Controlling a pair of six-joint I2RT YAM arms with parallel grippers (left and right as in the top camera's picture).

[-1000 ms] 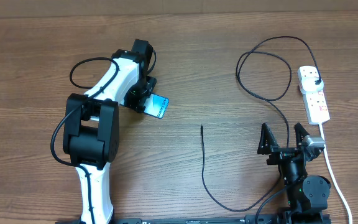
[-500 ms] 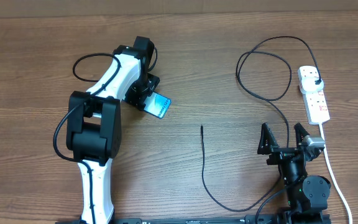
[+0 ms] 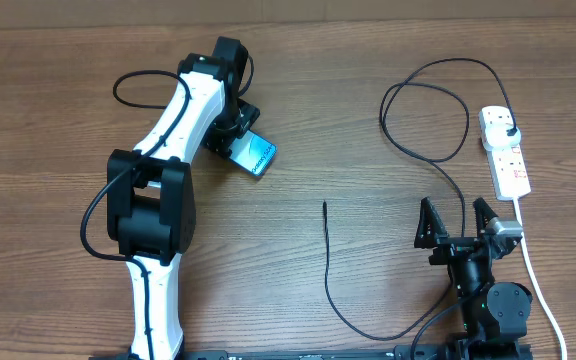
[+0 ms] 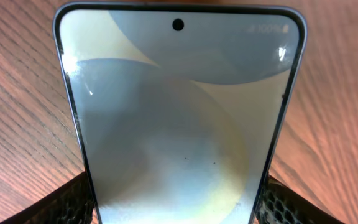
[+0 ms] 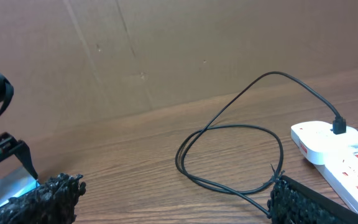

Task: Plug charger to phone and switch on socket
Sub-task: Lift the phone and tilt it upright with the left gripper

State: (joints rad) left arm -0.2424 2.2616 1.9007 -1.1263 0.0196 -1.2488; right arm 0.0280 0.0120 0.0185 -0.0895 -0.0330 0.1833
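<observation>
My left tool (image 3: 244,150) is clamped on the phone (image 4: 179,124). In the wrist view a dark pad presses each long edge near the bottom, and the lit screen faces the camera. The phone looks tilted over the left-centre of the desk (image 3: 368,60). I cannot tell whether its far end touches the wood. My right tool (image 3: 456,218) stands wide open and empty at the near right edge.

The phone is stiff, slick glass and fragile, so I think the long edges are the right place to hold it, with modest pressure. The front-camera hole points away from the tool, so I judge the charging port to be at the wrist end. That may be awkward to reach.

The charger (image 3: 330,270) is a thin black cable, light and limp. Its connector tip (image 3: 325,205) lies free on the desk, between the two tools and well apart from both. I would take hold just behind that tip, since a grip further back would let the end flop. From the tip the cable runs toward me, bends right past the right tool, loops at the far side and ends in a black plug (image 3: 509,131). The plug is already seated in the far end of the socket (image 3: 508,165), at the right edge. A white cord (image 3: 533,270) trails from the socket toward me.
</observation>
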